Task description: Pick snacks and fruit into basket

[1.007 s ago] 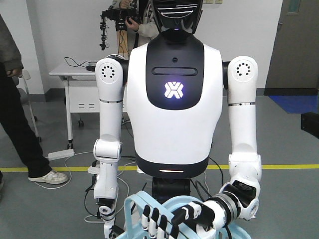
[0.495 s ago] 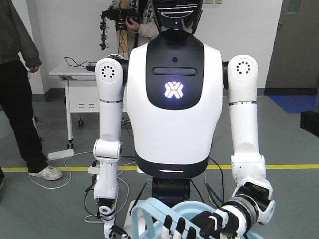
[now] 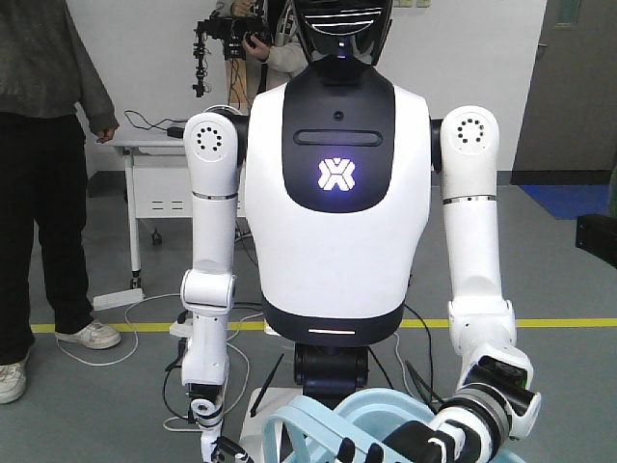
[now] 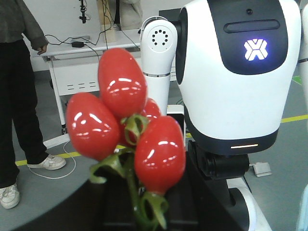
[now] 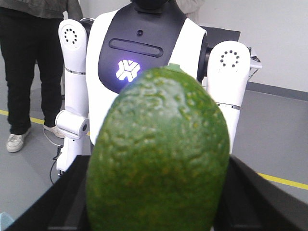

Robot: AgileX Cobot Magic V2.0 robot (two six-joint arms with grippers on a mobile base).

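In the left wrist view a bunch of glossy red fruit (image 4: 120, 120) on a green stem fills the middle. My left gripper (image 4: 144, 214) is shut on that stem, with its dark fingers (image 4: 103, 204) on either side. A bumpy green fruit (image 5: 159, 154) takes up most of the right wrist view, and my right gripper (image 5: 159, 216) is shut on it between black fingers (image 5: 255, 197). The light blue basket (image 3: 337, 415) shows only as handles and rim at the bottom of the front view, gripped by a humanoid robot's black hand (image 3: 424, 446). The snacks are out of view.
The white and black humanoid robot (image 3: 337, 193) stands directly ahead, facing me. A person in dark clothes (image 3: 48, 174) stands at the left by a white table (image 3: 145, 145). Cables (image 3: 145, 318) and a yellow floor line (image 3: 559, 322) lie behind.
The humanoid's hand and the basket have sunk lower and shifted right in the front view. The person at the left has stepped further into the frame.
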